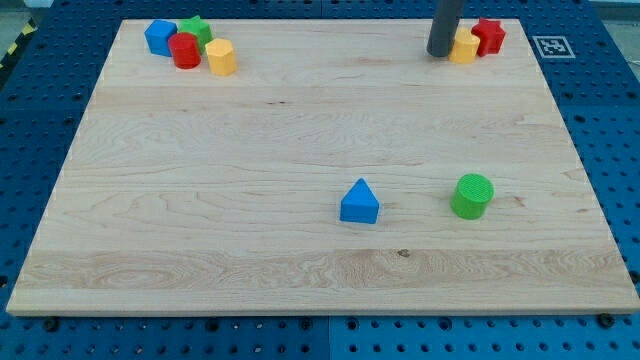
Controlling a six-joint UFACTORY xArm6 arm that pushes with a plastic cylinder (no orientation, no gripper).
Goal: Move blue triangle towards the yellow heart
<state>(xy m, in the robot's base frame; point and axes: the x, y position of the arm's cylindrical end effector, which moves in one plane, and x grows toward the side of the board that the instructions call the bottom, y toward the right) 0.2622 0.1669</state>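
The blue triangle (359, 202) lies on the wooden board (250, 180), right of centre and toward the view's bottom. The yellow heart (464, 46) sits near the view's top right, partly hidden by my rod and touching a red block (489, 36). My tip (441, 53) rests at the yellow heart's left side, far above the blue triangle and to its right.
A green cylinder (472, 196) stands to the right of the blue triangle. At the view's top left are a blue block (159, 37), a green block (196, 29), a red cylinder (185, 51) and a yellow block (221, 58), clustered together.
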